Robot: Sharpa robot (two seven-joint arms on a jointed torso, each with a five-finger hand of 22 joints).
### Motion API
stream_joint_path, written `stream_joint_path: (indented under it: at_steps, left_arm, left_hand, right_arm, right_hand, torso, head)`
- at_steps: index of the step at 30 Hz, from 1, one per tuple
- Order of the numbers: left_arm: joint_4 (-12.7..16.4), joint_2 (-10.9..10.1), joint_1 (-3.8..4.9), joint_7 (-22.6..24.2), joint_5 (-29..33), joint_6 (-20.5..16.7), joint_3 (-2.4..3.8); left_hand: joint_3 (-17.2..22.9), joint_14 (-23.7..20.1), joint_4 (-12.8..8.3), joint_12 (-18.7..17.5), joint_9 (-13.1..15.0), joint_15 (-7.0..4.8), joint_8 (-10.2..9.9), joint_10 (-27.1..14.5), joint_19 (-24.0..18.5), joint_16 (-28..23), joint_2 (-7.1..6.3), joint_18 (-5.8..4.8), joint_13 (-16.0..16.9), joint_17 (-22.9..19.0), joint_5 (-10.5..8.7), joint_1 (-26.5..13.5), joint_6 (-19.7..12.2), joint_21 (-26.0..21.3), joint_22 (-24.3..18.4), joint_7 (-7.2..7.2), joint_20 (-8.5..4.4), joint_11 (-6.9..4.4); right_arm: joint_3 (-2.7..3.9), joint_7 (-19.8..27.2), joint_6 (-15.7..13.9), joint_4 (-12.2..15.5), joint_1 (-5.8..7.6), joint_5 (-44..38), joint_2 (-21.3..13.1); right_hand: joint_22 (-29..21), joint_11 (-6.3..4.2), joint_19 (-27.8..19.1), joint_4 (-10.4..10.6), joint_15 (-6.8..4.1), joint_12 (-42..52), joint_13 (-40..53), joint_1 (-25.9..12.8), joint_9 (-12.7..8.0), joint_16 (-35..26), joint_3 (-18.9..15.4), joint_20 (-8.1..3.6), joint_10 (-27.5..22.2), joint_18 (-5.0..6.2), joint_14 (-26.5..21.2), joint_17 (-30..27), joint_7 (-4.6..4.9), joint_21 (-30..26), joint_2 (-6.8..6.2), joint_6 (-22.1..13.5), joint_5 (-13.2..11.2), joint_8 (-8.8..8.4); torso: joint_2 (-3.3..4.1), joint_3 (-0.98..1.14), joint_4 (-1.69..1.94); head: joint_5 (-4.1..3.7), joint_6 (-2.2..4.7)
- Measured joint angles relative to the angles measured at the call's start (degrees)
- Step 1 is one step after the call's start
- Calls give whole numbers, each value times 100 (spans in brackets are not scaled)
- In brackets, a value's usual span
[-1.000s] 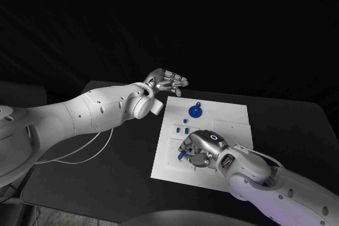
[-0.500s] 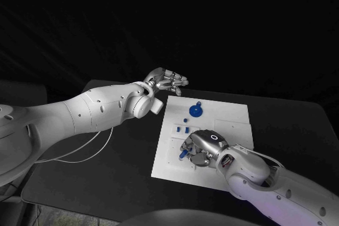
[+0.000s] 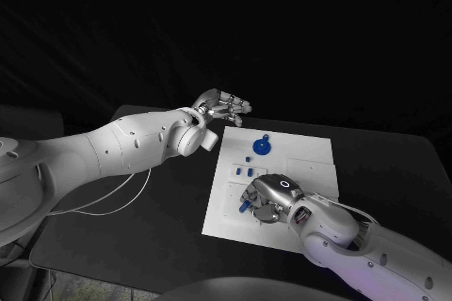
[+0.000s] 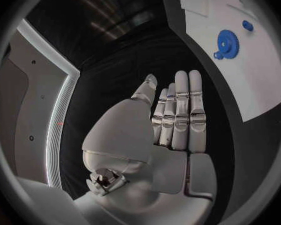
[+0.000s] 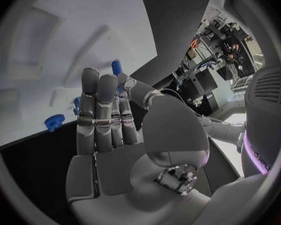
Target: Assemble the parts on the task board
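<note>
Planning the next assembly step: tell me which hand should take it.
Probably the right hand: it hovers low over the task board among the small blue parts. The left hand is held beyond the board's far corner, holding nothing.

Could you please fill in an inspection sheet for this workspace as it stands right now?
Surface: black table, bare around the board.
Job's things: white task board mid-table; blue gear on its far part; small blue parts near the right hand.
Clutter: nothing seen.
Hands: left hand raised beyond the board's far corner, fingers straight, holding nothing; right hand low over the board; grip cannot be told.
Cables: thin white cable under the left arm.
Surroundings: dark.
</note>
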Motion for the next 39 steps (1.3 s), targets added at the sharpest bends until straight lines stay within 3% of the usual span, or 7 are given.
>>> stream_joint_path:
  at_steps: [14,19,27,35,39]
  left_arm:
    - [2,-2,0,-1,0,3,-1]
    - [2,-3,0,-1,0,4,-1]
    - [-1,11,0,-2,0,9,-1]
    - [-2,15,0,-5,0,15,-1]
    - [-2,16,-1,-6,0,17,-1]
  left_hand:
    - [0,0,0,0,0,0,0,0,0,0,0,0,0,0,0,0,0,0,0,0,0,0]
    - [0,0,0,0,0,0,0,0,0,0,0,0,0,0,0,0,0,0,0,0,0,0]
    - [0,0,0,0,0,0,0,0,0,0,0,0,0,0,0,0,0,0,0,0,0,0]
    - [0,0,0,0,0,0,0,0,0,0,0,0,0,0,0,0,0,0,0,0,0,0]
    - [0,0,0,0,0,0,0,0,0,0,0,0,0,0,0,0,0,0,0,0,0,0]
  right_arm:
    - [-22,-75,24,-38,-10,-125,34]
    - [-75,-115,45,-61,-15,-215,74]
    - [-135,-145,48,-78,-1,-359,131]
    - [-174,-151,24,-90,6,-422,167]
    - [-194,-140,3,-90,2,-401,180]
  right_hand:
    - [12,-19,0,16,10,-1,-1,-1,28,0,16,0,17,-1,10,5,-12,0,-1,14,28,-18]
    - [20,-21,0,16,10,-2,1,-16,28,0,16,0,18,-1,10,11,-14,0,-17,26,27,1]
    - [25,-123,0,17,10,-4,4,-68,30,0,17,0,120,-4,11,11,-14,0,-68,26,27,2]
    - [39,-91,-1,55,-12,-4,5,-69,28,-22,-43,1,61,-38,-12,10,26,-16,-69,-15,27,1]
    - [8,-17,-10,153,23,15,-19,-258,-36,-22,-280,9,-214,23,-42,10,79,-57,-188,-218,29,18]
  torso:
    - [0,0,-1]
    - [0,-2,0]
    - [-2,-5,2]
    - [-3,-5,2]
    - [-3,-3,2]
  head:
    - [5,-19]
    - [5,-24]
    - [1,-30]
    - [10,-40]
    - [13,-37]
